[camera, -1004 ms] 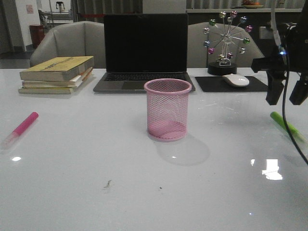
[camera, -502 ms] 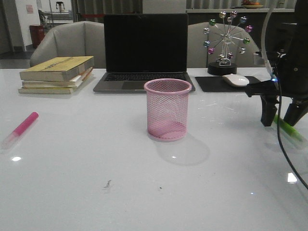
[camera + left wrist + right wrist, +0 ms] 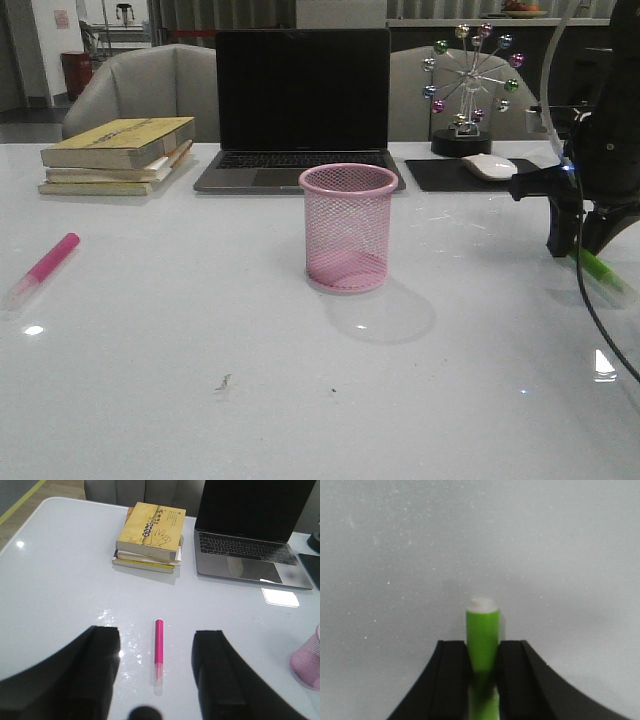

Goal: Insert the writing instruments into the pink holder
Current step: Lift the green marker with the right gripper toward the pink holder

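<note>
The pink mesh holder stands upright at the table's middle, with nothing in it. A hot pink highlighter lies flat near the left edge; my left gripper hovers open above it, the marker centred between the wide-apart fingers. The lime green highlighter lies on the table at the far right. My right gripper is down on it, both jaws pressed against the green barrel. Its pale end pokes out past the fingers.
A dark laptop sits behind the holder. A stack of yellow books is at the back left. A white mouse on a black pad and a ball ornament stand at the back right.
My right gripper came down from above the table onto the green highlighter and closed on it. The holder and the pink highlighter stayed put.
</note>
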{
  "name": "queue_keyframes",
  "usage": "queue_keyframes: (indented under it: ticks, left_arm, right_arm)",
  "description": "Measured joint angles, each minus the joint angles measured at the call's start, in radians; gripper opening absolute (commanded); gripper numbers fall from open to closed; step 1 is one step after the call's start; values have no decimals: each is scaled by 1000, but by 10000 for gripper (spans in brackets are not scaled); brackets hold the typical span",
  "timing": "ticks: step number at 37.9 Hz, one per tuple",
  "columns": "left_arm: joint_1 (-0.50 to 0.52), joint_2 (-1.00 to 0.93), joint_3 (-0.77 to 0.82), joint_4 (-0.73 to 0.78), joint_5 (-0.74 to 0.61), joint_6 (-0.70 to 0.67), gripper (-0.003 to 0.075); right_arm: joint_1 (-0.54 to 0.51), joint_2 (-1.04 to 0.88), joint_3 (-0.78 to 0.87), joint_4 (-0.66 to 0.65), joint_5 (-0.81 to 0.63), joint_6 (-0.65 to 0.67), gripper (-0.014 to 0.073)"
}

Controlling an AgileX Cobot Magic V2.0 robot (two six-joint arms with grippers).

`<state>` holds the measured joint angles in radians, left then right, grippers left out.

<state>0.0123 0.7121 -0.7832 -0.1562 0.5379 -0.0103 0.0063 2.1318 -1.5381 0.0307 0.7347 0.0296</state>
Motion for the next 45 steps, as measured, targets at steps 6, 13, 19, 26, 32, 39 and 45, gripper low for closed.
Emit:
queue_keyframes:
  ticks: [6, 13, 19, 26, 32, 39, 45]
  left_arm:
    - [0, 0, 0, 0, 0, 0, 403]
    - [0, 0, 0, 0, 2, 0, 403]
    - [0, 0, 0, -1, 2, 0, 403]
    - [0, 0, 0, -3, 2, 0, 403]
    - [0, 0, 0, -5, 0, 0, 403]
    - [0, 0, 0, -7, 0, 0, 403]
    - [0, 0, 0, -7, 0, 0, 403]
  right_arm:
    - [0, 0, -2, -13, 0, 3, 59]
    - [4, -20, 6, -15, 11, 4, 59]
    - [20, -103, 22, -20, 21, 4, 59]
    - [59, -281, 22, -20, -61, 4, 59]
    - [100, -412, 37, -7, -145, 4, 59]
    - [175, -542, 154, 58, -371, 4, 59]
    - [285, -600, 343, 99, -742, 4, 58]
